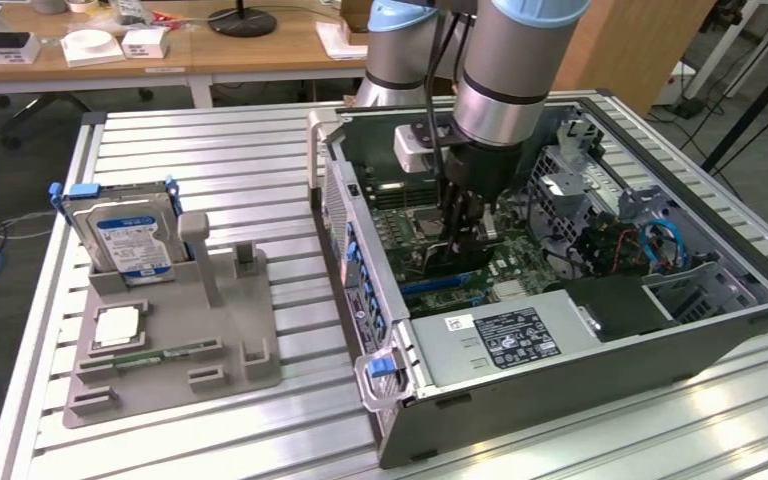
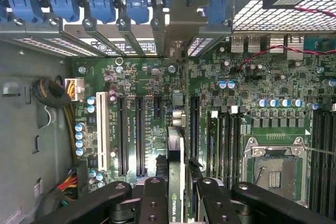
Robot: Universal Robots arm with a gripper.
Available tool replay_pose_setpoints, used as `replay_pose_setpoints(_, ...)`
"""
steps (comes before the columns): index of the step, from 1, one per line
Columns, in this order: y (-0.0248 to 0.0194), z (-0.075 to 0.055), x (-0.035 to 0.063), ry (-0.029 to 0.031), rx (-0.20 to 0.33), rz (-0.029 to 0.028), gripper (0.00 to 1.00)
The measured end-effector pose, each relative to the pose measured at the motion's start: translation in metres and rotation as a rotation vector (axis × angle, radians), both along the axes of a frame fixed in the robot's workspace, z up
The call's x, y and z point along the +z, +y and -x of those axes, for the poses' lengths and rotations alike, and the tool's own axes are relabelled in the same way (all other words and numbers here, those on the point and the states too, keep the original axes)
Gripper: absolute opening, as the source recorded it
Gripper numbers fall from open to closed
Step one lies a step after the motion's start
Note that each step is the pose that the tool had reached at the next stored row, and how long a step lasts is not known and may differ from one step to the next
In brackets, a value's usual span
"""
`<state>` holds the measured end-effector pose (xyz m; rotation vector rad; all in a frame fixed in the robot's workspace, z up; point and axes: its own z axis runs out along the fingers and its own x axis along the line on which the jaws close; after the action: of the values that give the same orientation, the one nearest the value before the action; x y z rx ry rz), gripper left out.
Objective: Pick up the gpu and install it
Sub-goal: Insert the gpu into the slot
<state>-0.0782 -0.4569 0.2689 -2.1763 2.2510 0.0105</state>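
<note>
Claw [image 2: 177,195] grips the gpu [image 2: 176,150] edge-on, low inside the case [image 1: 518,400] above the motherboard [image 2: 142,77] slots; pickup done, seating unfinished.

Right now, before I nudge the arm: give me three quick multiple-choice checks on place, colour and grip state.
1. Where is the gpu?
A. In the grey stand
B. Over the motherboard inside the case
C. On the wooden desk

2. The hard drive label is:
A. Red
B. Yellow
C. Blue

3. The gripper is:
A. Shut on the gpu
B. Open and empty
C. Holding the hard drive

Answers: B, the wrist view shows it edge-on above the slots; C, blue shows in the exterior view; A, fingers flank the card.
</note>
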Motion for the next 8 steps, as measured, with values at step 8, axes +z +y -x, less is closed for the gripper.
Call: replay_pose_setpoints(8, 0.0, 0.001, -0.0067, 0.0003, 0.0, 0.0013, 0.26)
